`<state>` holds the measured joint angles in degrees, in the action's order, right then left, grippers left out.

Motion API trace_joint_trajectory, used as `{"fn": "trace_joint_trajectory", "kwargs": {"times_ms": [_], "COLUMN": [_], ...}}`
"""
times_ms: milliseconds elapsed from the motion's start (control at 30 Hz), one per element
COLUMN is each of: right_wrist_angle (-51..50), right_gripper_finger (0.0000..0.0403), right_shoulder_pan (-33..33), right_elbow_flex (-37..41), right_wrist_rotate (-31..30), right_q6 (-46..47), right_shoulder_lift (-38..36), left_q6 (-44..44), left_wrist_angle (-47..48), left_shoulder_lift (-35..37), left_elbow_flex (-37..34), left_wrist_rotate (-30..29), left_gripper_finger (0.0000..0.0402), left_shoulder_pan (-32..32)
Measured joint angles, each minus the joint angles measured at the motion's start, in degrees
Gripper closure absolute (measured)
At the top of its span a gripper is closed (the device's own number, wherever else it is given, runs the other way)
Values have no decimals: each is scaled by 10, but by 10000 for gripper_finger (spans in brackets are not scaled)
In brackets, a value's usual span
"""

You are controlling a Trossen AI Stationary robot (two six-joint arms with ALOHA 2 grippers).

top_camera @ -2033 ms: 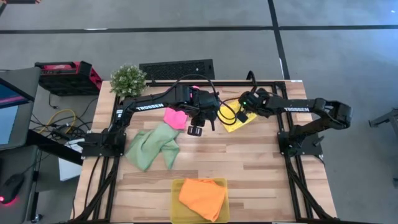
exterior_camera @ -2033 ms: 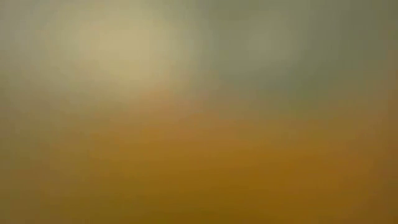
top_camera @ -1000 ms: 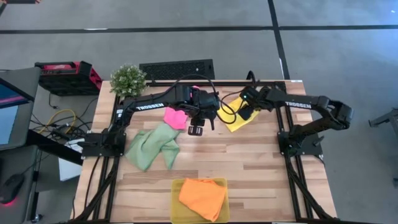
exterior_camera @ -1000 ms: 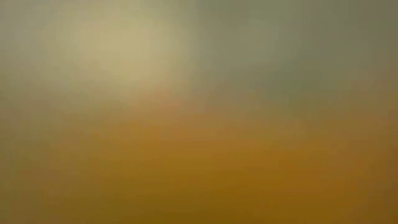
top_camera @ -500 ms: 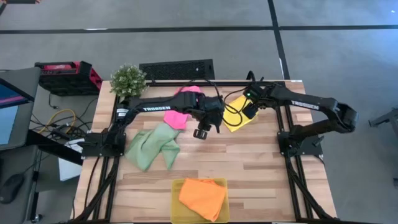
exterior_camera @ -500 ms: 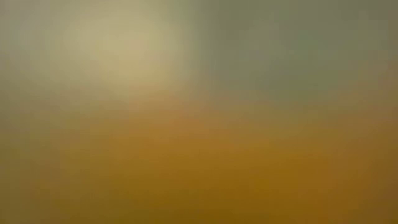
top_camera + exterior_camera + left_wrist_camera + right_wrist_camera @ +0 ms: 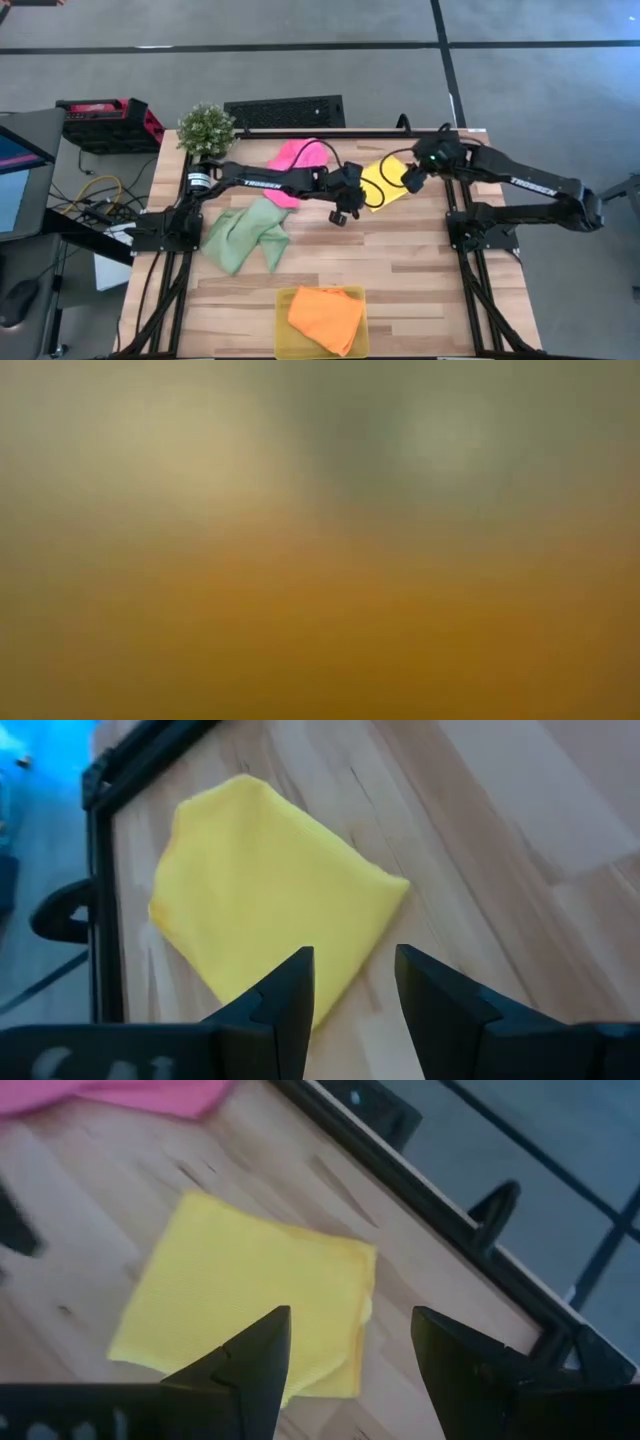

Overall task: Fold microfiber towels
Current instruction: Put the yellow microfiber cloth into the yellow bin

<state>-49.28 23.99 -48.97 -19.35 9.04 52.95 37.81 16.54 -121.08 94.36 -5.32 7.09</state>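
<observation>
The yellow microfiber towel (image 7: pixel 385 185) lies folded and flat on the wood table near the far edge, also seen in the left wrist view (image 7: pixel 265 910) and the right wrist view (image 7: pixel 250 1295). My left gripper (image 7: pixel 343 206) hangs open just left of it. My right gripper (image 7: pixel 409 182) hangs open over its right side. The pink towel (image 7: pixel 298 162) lies spread at the far edge, beyond my left arm. The pale green towel (image 7: pixel 245 232) lies crumpled at centre left. The orange towel (image 7: pixel 325 318) rests folded in the yellow tray (image 7: pixel 283 300).
A potted plant (image 7: pixel 207 127) stands at the far left corner. The black frame rail (image 7: pixel 430 1190) runs along the far edge just behind the yellow towel. A cable loop (image 7: pixel 368 190) hangs over the yellow towel's left part. Bare wood lies between the towels and the tray.
My left gripper has moved toward the table's right edge, away from the pink towel and up to the yellow one. My right gripper has drawn back a little toward the right edge. More of the pink towel shows now, spread out at the far edge.
</observation>
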Motion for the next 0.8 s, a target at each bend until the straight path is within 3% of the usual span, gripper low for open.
{"fn": "trace_joint_trajectory", "kwargs": {"times_ms": [267,533,800], "right_wrist_angle": [10,18,18], "right_gripper_finger": [171,171,171], "right_shoulder_pan": [-47,-87,-106], "right_elbow_flex": [0,0,0], "right_wrist_rotate": [0,0,0], "right_q6": [0,4,12], "right_shoulder_lift": [-39,-42,-42], "left_q6": [-25,-24,-29], "left_wrist_angle": [-96,-101,-50], "left_shoulder_lift": [-19,-120,-162], "left_elbow_flex": [-45,31,89], "left_wrist_rotate": [1,-68,-71], "left_gripper_finger": [267,267,267], "left_shoulder_pan": [0,-6,-7]}}
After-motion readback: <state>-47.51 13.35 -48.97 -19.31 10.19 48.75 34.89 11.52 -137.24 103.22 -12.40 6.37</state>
